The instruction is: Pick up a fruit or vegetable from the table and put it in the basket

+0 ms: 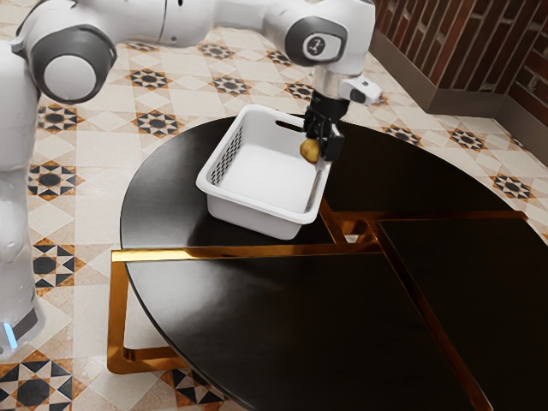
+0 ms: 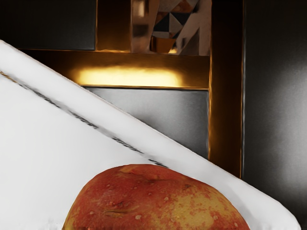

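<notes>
My gripper (image 1: 322, 145) is over the right-hand rim of the white basket (image 1: 257, 207) in the exterior view, shut on a yellowish-brown fruit (image 1: 310, 151). The fruit is held above the level of the rim, on the side toward the basket's inside. In the wrist view the fruit (image 2: 158, 203) is large, with red and yellow speckled skin, and overlaps the inner side of the white basket's rim (image 2: 144, 132). Inside, the basket's bare floor is visible in the exterior view.
The round black table (image 1: 257, 317) has gold metal strips (image 1: 214, 253) across its top. The basket stands on its far part. A brick wall (image 1: 479, 51) rises beyond, over a patterned tile floor.
</notes>
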Tool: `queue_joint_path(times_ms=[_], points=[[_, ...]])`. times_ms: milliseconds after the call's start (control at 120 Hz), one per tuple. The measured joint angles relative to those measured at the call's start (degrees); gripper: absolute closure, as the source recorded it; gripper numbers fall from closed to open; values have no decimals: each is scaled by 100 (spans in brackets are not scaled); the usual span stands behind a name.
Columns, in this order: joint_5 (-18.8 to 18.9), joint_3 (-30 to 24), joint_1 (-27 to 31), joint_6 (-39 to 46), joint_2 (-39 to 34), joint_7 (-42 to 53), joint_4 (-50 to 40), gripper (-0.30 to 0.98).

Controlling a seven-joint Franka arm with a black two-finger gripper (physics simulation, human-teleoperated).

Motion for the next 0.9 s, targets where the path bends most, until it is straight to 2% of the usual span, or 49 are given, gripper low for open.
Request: queue_joint_path(times_ms=[292,533,900], points=[[16,557,70,-302,-580,126,-823,39],[-9,779,-19,-160,-545,220,-1367,37],[-95,1094,21,302,-173,311,-1527,37]])
